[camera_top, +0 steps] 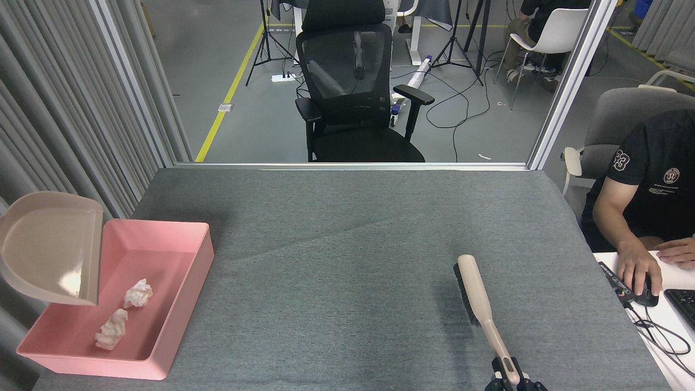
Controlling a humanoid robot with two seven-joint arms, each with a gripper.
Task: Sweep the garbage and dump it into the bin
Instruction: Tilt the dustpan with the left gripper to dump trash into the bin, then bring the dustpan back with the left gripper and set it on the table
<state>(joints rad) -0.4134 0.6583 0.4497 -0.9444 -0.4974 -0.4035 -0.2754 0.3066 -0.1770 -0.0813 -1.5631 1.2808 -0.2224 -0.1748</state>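
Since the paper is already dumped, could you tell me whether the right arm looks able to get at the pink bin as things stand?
Probably not: the right gripper holds the brush at the table's near right, and the bin sits at the far left edge.

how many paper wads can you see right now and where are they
2. Both lie inside the pink bin: one paper wad mid-floor, the other nearer its front. None visible elsewhere.
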